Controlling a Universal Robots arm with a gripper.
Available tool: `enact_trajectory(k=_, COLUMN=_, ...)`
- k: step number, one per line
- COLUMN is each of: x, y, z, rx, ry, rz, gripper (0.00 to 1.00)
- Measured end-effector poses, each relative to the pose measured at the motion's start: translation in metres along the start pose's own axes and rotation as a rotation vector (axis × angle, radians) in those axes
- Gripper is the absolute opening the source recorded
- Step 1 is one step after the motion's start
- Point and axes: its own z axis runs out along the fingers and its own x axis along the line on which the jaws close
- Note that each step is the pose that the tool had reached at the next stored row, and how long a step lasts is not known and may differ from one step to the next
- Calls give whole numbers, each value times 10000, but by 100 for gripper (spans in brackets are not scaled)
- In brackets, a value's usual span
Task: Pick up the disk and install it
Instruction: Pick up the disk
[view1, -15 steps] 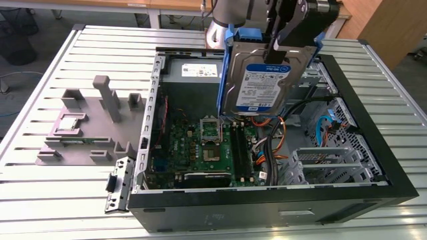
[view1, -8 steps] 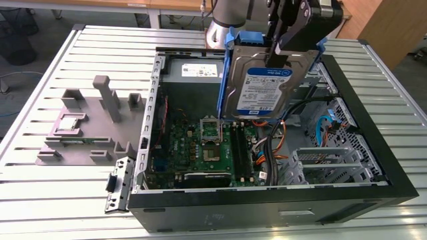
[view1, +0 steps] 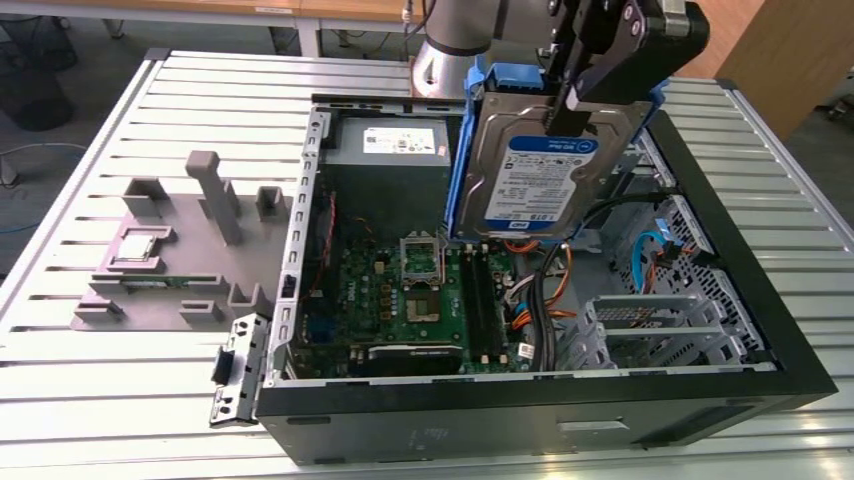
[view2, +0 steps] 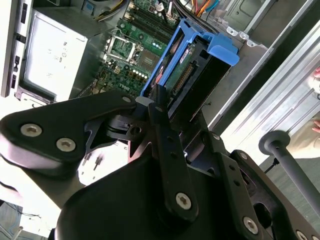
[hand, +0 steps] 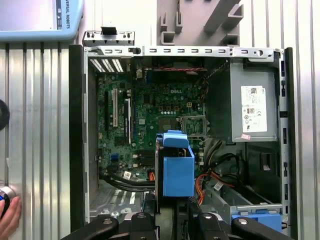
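The disk (view1: 541, 175), a silver hard drive with a white-and-blue label in a blue plastic carrier, hangs on edge above the open computer case (view1: 747, 330). My gripper (view1: 571, 98) is shut on its upper end, and one black finger (view1: 587, 90) lies across the labelled face. The disk's lower end hovers over the motherboard (view1: 414, 300), clear of it. In the second wrist view, the disk (view2: 192, 70) sticks out from the gripper (view2: 170, 107) toward the case interior. The first wrist view has the disk's blue carrier (hand: 177, 167) end-on just beyond the gripper (hand: 172, 210).
A grey power-supply box (view1: 387, 150) sits at the case's far end. A metal drive cage (view1: 654, 330) and cables lie at the exterior view's right. A grey fixture (view1: 174, 250) stands on the slatted table (view1: 120, 400). A hand (hand: 10, 217) rests beside the case.
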Motion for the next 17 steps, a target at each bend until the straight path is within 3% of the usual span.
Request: enact_trajectory(k=17, x=23, y=-14, z=-2, rx=0, ry=0, rz=-1, gripper=35)
